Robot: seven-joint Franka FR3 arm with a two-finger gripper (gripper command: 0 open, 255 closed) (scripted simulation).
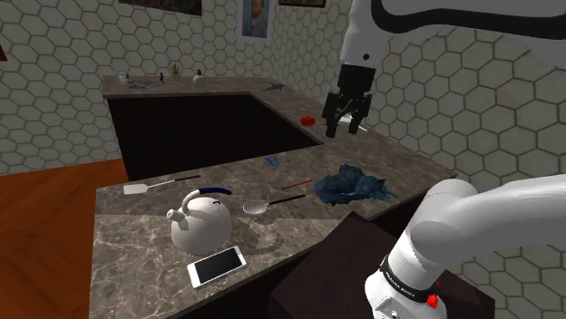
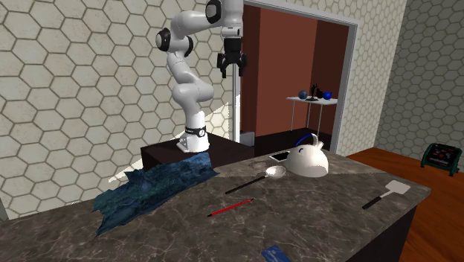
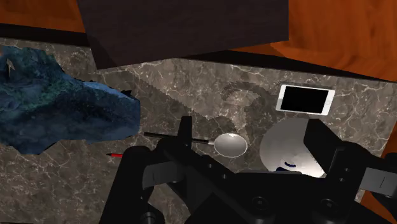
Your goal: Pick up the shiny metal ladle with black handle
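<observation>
While the gripper (image 1: 347,118) hangs high, jaws wide apart, the ladle (image 1: 275,202) lies well below, handle pointing toward the blue cloth (image 1: 349,186).

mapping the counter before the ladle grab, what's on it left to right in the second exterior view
blue cloth → ladle → white kettle → white spatula; red pen and blue card left out, they overlap the ladle's span
</observation>
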